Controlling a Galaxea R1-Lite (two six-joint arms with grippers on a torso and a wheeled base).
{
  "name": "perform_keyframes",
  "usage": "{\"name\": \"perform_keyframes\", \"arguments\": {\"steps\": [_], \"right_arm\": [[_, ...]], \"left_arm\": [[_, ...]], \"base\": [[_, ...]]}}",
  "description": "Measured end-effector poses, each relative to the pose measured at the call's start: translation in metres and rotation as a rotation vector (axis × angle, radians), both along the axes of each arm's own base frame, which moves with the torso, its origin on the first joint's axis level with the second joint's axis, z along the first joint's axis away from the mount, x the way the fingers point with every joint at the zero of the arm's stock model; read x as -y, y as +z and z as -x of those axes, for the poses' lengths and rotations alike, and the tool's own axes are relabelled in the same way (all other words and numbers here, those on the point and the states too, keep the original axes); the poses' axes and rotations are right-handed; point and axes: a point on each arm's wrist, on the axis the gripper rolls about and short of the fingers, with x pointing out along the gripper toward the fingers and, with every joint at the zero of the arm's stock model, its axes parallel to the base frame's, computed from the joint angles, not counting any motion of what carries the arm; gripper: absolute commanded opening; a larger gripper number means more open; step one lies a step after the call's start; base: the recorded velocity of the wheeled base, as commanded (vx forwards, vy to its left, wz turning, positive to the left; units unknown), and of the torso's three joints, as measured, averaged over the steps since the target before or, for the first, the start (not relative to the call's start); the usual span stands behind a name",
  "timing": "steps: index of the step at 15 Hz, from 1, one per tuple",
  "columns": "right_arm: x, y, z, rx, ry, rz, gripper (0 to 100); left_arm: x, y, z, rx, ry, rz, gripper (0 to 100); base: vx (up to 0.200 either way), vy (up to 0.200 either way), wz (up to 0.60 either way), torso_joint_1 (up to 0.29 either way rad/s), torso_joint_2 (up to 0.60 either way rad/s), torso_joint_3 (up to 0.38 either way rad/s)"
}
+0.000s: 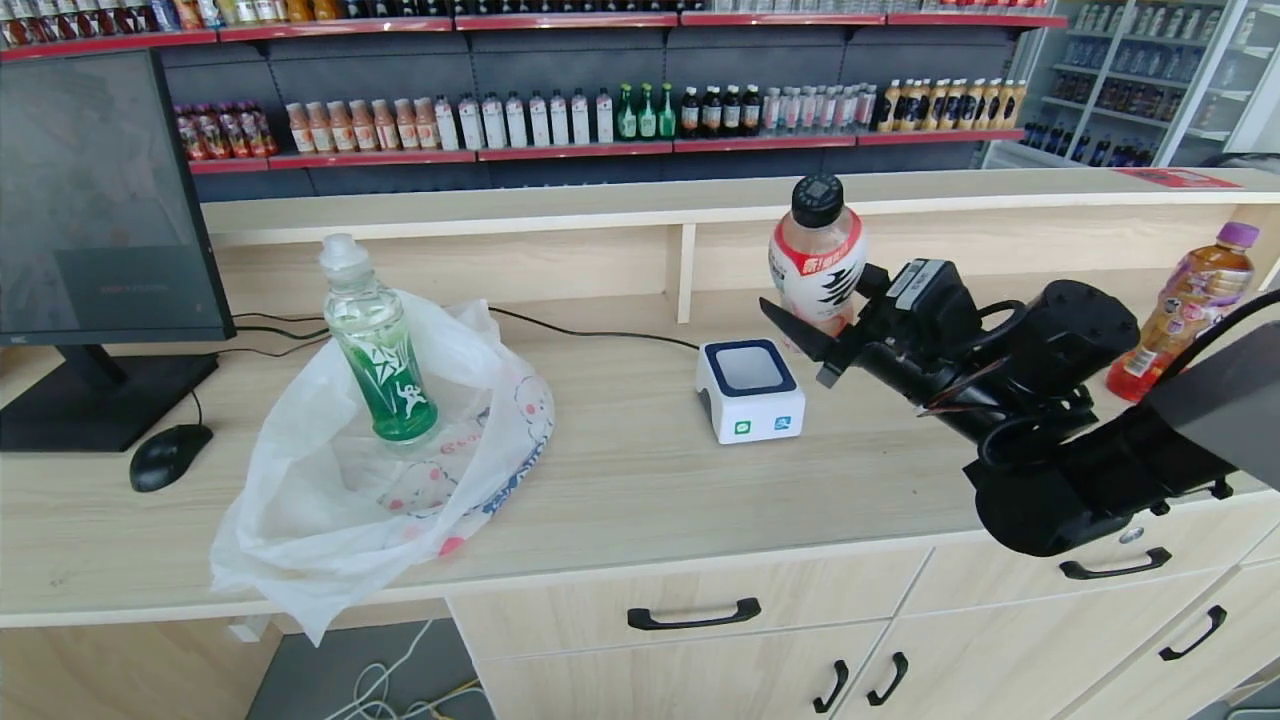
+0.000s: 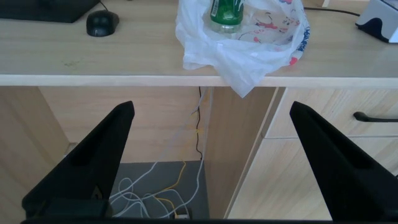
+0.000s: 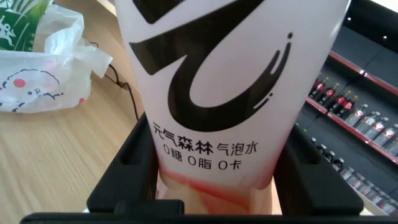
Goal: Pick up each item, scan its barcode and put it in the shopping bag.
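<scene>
One upright bottle (image 1: 817,250) clamped in your R gripper (image 1: 815,310); scanner (image 1: 750,388) sits just left, bag (image 1: 330,500) further left

The white bottle (image 1: 817,250) has its base hidden behind the right gripper (image 1: 815,318), and the right wrist view crops its cap. The left wrist view crops the green bottle (image 2: 225,12) and the scanner (image 2: 379,22).
</scene>
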Motion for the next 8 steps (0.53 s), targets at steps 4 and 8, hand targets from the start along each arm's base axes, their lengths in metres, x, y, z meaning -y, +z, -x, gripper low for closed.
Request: {"name": "perform_keyframes", "arguments": {"steps": [4, 8], "right_arm": [[0.008, -0.014, -0.016, 0.065, -0.017, 0.089, 0], [0.005, -0.027, -0.038, 0.117, 0.057, 0.145, 0]], "left_arm": [[0.0, 0.0, 0.0, 0.002, 0.0, 0.0, 100], [0.0, 0.001, 0.0, 0.006, 0.0, -0.005, 100]], "base": [[0.0, 0.0, 0.0, 0.0, 0.0, 0.0], [0.0, 0.0, 0.0, 0.0, 0.0, 0.0]]}}
